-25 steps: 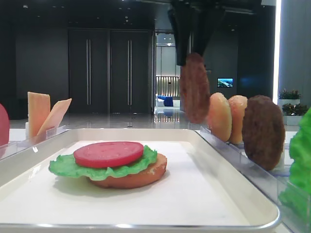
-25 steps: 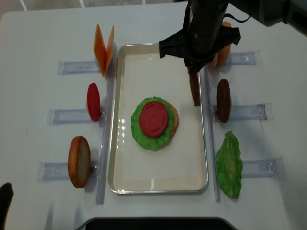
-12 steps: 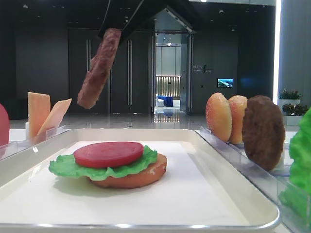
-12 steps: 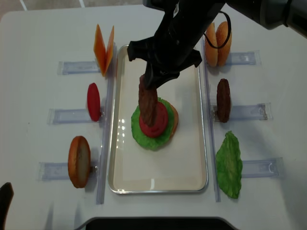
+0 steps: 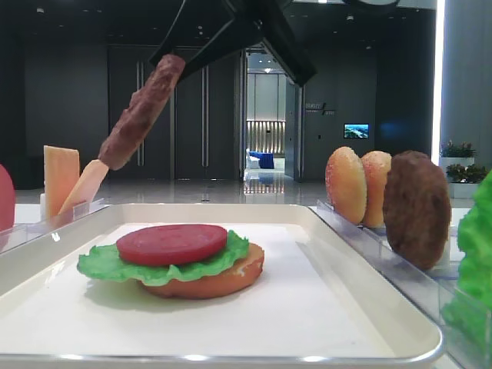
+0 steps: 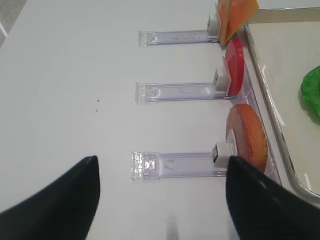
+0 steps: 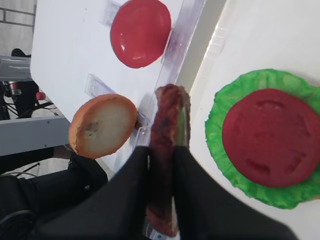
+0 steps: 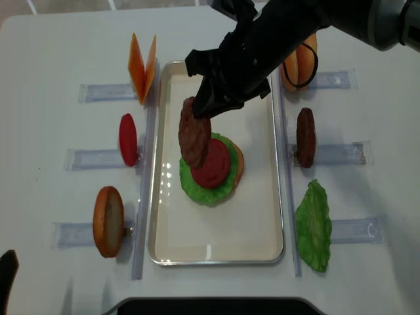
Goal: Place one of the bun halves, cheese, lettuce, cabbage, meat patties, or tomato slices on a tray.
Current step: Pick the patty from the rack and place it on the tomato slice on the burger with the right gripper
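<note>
I've got the right end effector [image 7: 162, 150] clamped on a meat patty [image 8: 193, 131] by its edge, tilted in air over the tray [image 8: 262, 252], just left of the tomato slice [image 8: 211, 162] on lettuce [image 8: 197, 190] w/ bun, prob. to lay flat on top.

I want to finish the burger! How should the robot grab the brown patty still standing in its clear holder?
Grip the standing meat patty across its two flat faces near the top edge, coming straight down from above. It stands on edge in the clear holder, so the upper rim is free. The right gripper already carries another patty that way, jaws pinching its faces.
</note>
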You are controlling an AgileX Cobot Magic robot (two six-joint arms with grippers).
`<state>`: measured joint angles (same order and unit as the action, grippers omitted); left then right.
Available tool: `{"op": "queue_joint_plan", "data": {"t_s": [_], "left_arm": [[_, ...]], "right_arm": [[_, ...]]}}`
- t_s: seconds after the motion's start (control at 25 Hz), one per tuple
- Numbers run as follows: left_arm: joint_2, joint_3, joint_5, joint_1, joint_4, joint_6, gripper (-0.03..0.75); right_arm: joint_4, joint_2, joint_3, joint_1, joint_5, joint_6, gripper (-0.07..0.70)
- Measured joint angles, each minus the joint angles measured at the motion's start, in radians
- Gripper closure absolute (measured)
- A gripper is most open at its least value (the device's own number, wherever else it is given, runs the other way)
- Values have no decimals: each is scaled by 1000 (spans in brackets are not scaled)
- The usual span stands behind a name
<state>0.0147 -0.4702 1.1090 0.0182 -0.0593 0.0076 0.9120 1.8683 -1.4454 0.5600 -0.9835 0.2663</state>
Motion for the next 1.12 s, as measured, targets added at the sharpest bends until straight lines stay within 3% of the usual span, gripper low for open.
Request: {"op": "queue_joint_plan", "data": {"t_s": [0.32,0.76,1.12], "left_arm": [[0,0,0,0,0,2,118],[0,0,0,0,0,3,118],[0,0,0,0,0,3,118]], "right_arm": [[104,1,94,-3,84,150,519],[106,1,109,-3,123,172,519],[118,1,214,-3,178,202,519]]}}
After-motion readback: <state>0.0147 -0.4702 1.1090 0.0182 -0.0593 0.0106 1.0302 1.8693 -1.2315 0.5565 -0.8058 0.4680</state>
